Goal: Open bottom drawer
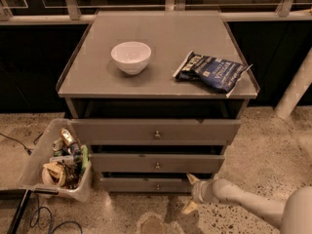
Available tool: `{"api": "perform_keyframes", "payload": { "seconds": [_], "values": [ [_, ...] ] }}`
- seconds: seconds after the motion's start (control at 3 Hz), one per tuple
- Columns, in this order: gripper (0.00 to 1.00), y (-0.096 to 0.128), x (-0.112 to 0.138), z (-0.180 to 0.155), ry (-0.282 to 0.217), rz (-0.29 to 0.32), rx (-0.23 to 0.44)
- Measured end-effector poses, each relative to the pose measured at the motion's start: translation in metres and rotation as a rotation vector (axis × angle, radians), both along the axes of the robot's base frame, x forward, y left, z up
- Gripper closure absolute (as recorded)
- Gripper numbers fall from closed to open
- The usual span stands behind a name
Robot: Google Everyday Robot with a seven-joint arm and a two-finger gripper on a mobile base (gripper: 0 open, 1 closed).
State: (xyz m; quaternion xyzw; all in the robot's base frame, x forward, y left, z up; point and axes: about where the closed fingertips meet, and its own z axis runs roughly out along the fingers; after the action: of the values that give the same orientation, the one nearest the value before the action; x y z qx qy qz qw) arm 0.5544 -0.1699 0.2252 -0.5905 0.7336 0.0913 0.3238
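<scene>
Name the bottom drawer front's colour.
Grey bottom drawer, camera view; gripper at its right end.

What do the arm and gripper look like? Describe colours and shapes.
The arm is smooth, rounded, off-white tubing with no visible cables or markings. The gripper, low at the right end of the bottom drawer, has two tan, tapered fingers.

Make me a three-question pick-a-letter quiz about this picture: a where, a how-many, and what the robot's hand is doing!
1. Where is the white bowl? A) on the cabinet top B) in the bin C) on the floor
2. How many grey drawers? A) two B) three C) five
3. The gripper is: A) shut on the bowl B) shut on the bag C) open, beside the bottom drawer
Answers: 1 A, it sits on the top; 2 B, three knobbed fronts stacked; 3 C, its fingers are spread, holding nothing.
</scene>
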Motion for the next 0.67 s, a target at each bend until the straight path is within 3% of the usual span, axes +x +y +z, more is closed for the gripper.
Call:
{"api": "perform_keyframes", "payload": {
  "seconds": [0.33,0.67],
  "values": [
    [0.00,0.0068,-0.0136,-0.0342,0.081,0.002,0.005],
    [0.00,0.0107,-0.0093,-0.0324,0.071,0.008,0.010]
  ]
}}
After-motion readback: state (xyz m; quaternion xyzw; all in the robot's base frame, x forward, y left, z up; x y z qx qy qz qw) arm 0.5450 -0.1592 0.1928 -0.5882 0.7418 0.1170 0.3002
